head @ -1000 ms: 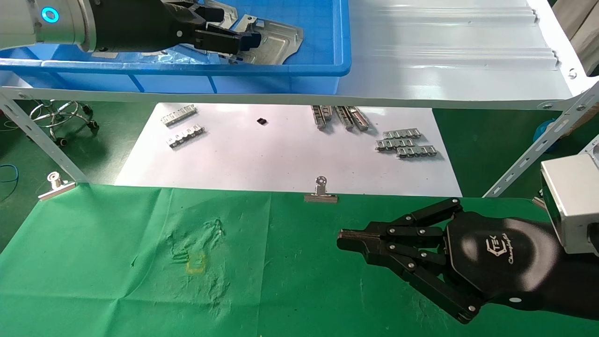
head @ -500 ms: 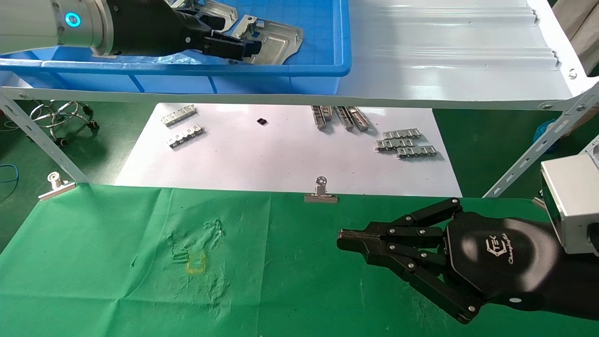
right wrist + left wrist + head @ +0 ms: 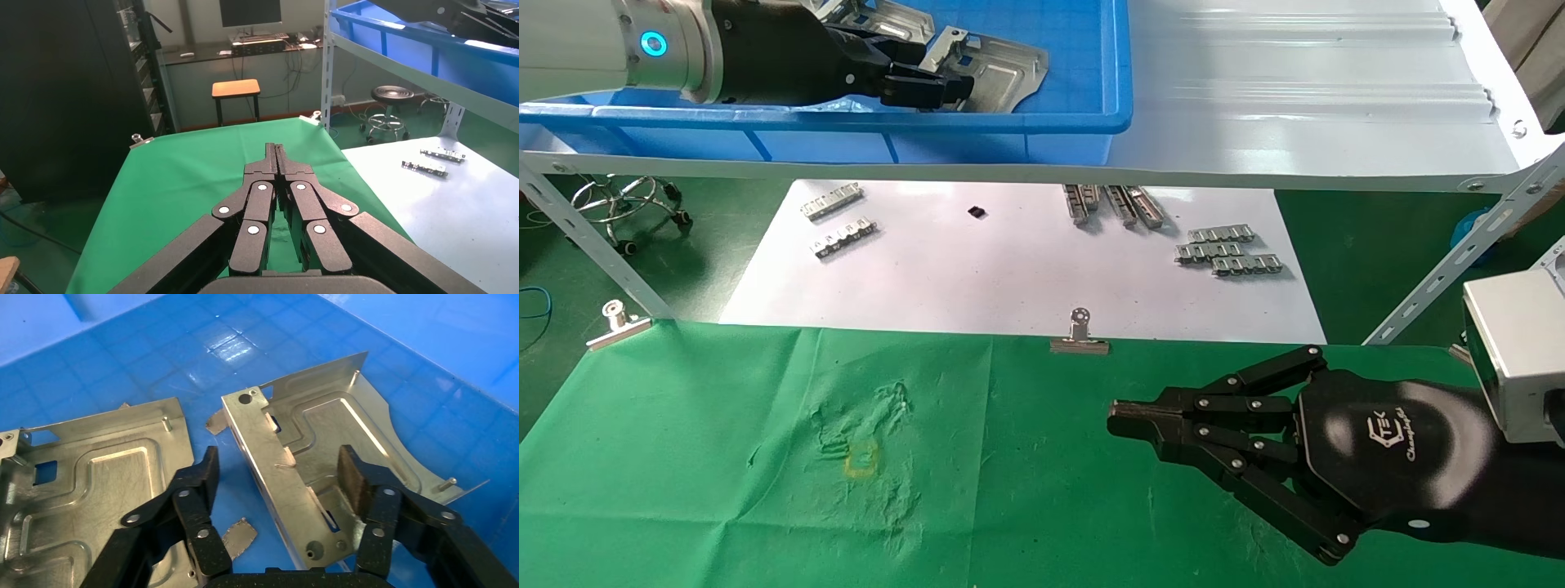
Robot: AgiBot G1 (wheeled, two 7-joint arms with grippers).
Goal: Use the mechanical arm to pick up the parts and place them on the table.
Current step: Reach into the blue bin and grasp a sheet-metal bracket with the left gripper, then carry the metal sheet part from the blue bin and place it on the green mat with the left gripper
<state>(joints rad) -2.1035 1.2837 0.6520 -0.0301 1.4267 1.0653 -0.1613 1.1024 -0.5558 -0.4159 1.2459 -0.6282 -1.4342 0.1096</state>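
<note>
Head view, left gripper point(image 3: 944, 88) edged lower, part point(image 3: 1001, 69) unmoved

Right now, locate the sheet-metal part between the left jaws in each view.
Head view: the part lies in the blue tray, just past the left gripper.
Left wrist view: the part sits centre, between the open jaws.
Right wrist view: not visible.
Shared landmark: the blue tray.

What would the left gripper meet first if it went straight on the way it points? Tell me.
Probably the folded edge of the metal plate: the open left gripper straddles it inside the blue tray, fingers apart on either side.
</note>
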